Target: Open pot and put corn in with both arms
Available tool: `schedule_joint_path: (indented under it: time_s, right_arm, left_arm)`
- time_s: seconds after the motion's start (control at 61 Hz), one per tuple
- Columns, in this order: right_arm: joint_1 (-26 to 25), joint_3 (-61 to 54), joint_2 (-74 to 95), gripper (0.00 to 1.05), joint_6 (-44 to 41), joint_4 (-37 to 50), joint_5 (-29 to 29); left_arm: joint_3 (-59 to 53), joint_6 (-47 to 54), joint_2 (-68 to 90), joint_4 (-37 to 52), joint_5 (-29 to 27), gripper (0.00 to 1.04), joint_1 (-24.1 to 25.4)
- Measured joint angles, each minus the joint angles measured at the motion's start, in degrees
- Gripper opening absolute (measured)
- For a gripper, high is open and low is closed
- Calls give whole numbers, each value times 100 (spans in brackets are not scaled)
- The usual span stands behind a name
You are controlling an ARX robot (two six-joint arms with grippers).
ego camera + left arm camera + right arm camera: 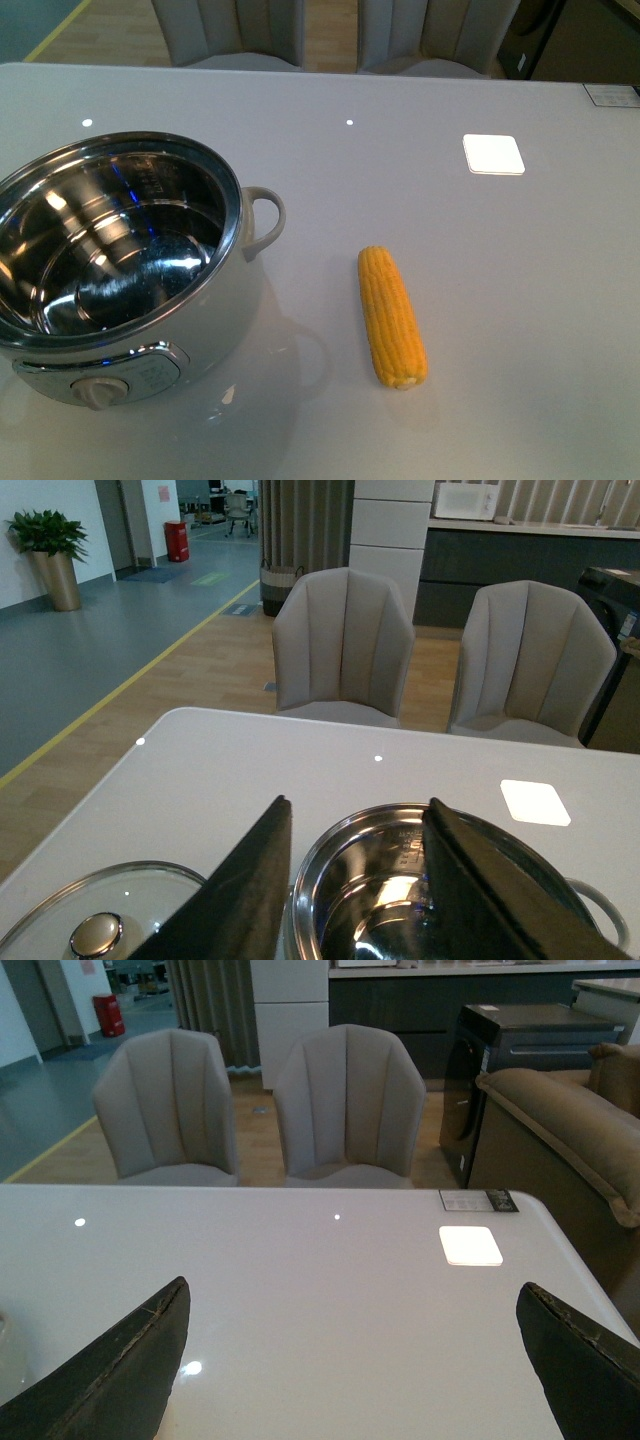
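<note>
With my left pincer [356,810] partly closed and right pincer [352,1290] spread apart, both empty, I judge the corn cob [392,318], lying on the worktop [500,260] to the right of the lidless pot [225,300], light, stiff and bumpy, best pinched across its thick middle.

The corn [392,317] lies right of the pot [120,270].

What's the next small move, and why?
Probably move the open right hand over the yellow-orange corn cob: the grey-white steel-lined round pot is already uncovered, its glass lid lies beside it, and the cob rests untouched on the white table.
</note>
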Motion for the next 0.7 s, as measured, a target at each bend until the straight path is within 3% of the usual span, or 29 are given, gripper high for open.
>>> schedule_joint_path:
  time_s: [0.164,0.246,0.295,0.426,0.705]
  right_arm:
    - [0,0,0,96,0,0,0]
    - [0,0,0,96,2,0,4]
    - [0,0,0,96,0,0,0]
    - [0,0,0,96,0,-2,0]
    - [0,0,0,96,0,-2,2]
  left_arm:
    - [0,13,-330,-308,-299,4,-317]
    - [0,31,-509,-501,-981,4,-857]
    - [0,37,-588,-562,-986,4,-1045]
    - [2,42,-1414,-1530,-1073,4,-1106]
    - [2,44,-1580,-1591,-1073,4,-1115]
